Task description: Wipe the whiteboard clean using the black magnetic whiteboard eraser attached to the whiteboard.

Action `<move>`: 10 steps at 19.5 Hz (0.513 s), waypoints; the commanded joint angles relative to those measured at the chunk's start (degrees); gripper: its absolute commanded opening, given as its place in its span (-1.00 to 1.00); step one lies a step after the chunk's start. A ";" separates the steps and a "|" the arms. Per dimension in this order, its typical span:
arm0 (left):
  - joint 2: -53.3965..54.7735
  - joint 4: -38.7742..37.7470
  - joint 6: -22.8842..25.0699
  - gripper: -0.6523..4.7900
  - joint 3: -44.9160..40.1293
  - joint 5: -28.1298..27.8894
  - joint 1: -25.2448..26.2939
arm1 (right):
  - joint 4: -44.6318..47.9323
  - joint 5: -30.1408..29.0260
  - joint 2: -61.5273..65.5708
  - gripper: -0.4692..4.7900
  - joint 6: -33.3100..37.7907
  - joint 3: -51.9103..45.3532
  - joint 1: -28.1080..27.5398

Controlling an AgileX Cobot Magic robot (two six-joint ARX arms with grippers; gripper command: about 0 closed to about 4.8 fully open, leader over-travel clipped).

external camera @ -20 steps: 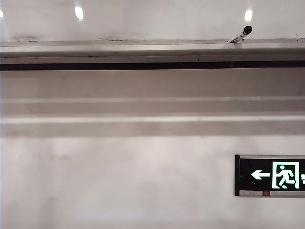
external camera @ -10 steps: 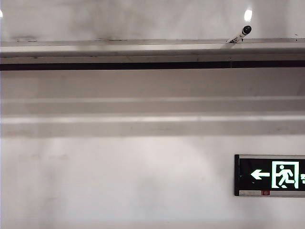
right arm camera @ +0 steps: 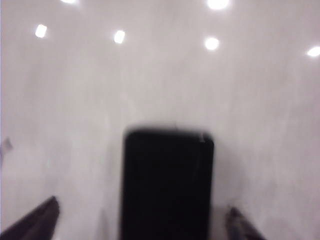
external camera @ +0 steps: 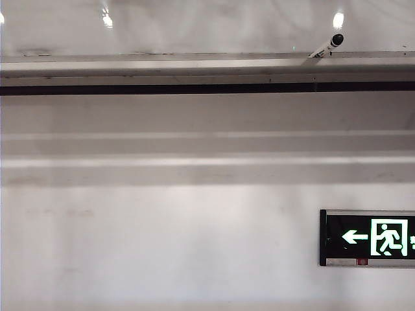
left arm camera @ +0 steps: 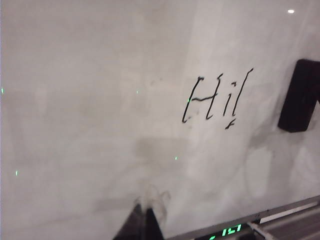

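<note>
Right claw spread wide, fingers flanking the black eraser stuck on the whiteboard, contact unclear, left claw closed, empty, near handwritten "Hi!"

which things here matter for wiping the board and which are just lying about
For the job:
- whiteboard
- handwritten "Hi!"
- black eraser on the board
- right gripper, open, straddling the eraser
- left gripper, shut, near the board

Just there:
- marker on the ledge
- exit sign
</note>
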 commanded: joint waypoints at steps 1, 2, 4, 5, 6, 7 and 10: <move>-0.09 1.75 0.17 -0.78 0.33 -0.07 -0.02 | 4.46 1.92 1.70 0.73 -0.15 0.42 0.28; -0.09 1.77 0.20 -0.78 0.33 -0.13 -0.02 | 4.48 2.01 2.58 0.73 -0.17 0.42 0.31; -0.11 2.05 0.20 -0.78 0.33 -0.11 -0.02 | 4.57 2.54 4.04 0.73 -0.20 0.42 0.31; -0.11 2.23 0.20 -0.78 0.33 -0.11 -0.02 | 4.83 3.89 4.61 0.73 -0.20 0.42 0.31; -0.09 2.25 0.17 -0.78 0.33 -0.09 -0.02 | 5.35 5.25 5.16 0.73 -0.20 0.42 0.31; -0.09 2.25 0.17 -0.78 0.33 -0.07 -0.02 | 5.64 6.54 5.60 0.70 -0.22 0.42 0.31; -0.09 2.32 0.17 -0.78 0.33 0.07 -0.02 | 5.60 8.48 5.95 0.21 -0.46 0.42 0.31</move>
